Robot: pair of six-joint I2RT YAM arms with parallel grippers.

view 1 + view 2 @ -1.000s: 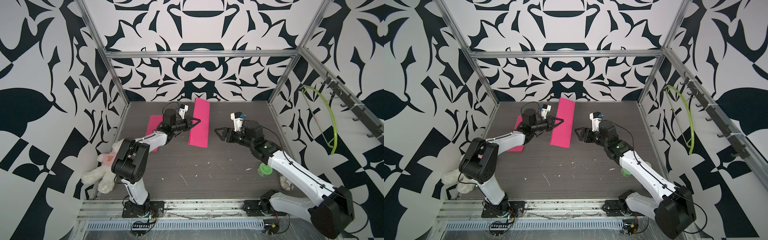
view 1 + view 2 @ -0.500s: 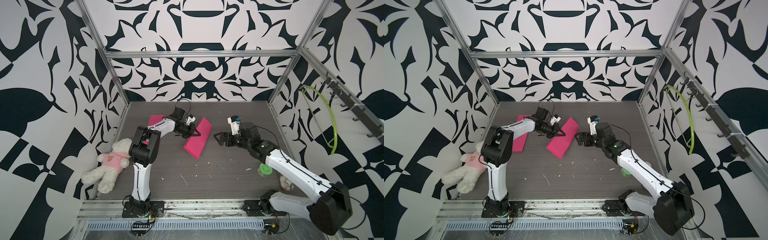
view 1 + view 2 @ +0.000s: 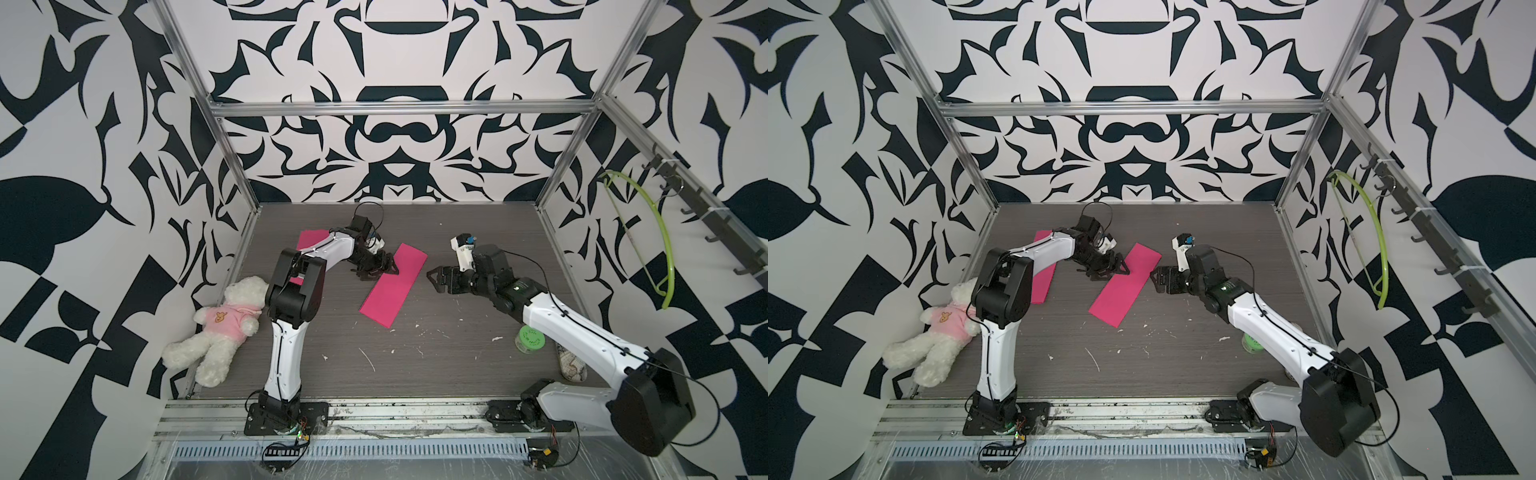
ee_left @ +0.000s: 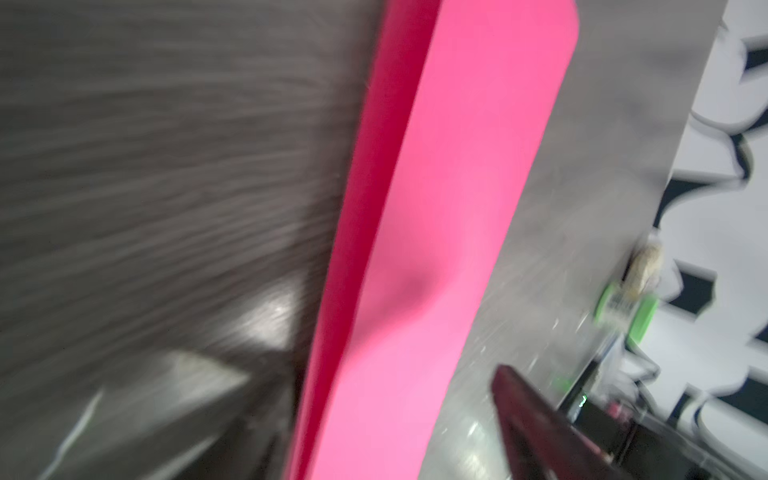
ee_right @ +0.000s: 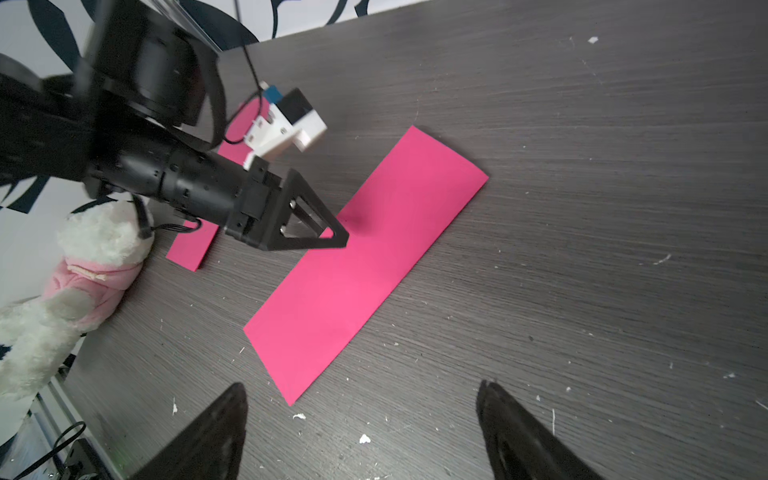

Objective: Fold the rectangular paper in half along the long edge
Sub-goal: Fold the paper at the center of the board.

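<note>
The left end effector [image 3: 377, 272], jaws spread, has one tip at a long edge of the folded pink paper [image 3: 392, 287], which lies flat and slanted mid-tabletop [image 3: 436, 357], while the right end effector [image 3: 431, 281], likewise spread and empty, hovers just beside the paper's opposite long edge.

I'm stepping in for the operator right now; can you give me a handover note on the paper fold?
Left hand: open, tips at the pink paper's long edge, gripping nothing.
Right hand: open, empty, beside the paper's far end.
Paper: narrow two-layer strip lying diagonally mid-table; a second pink sheet lies behind the left arm.
Done: fold seems made.
To do: probably press the crease flat; layers look slightly apart.
</note>
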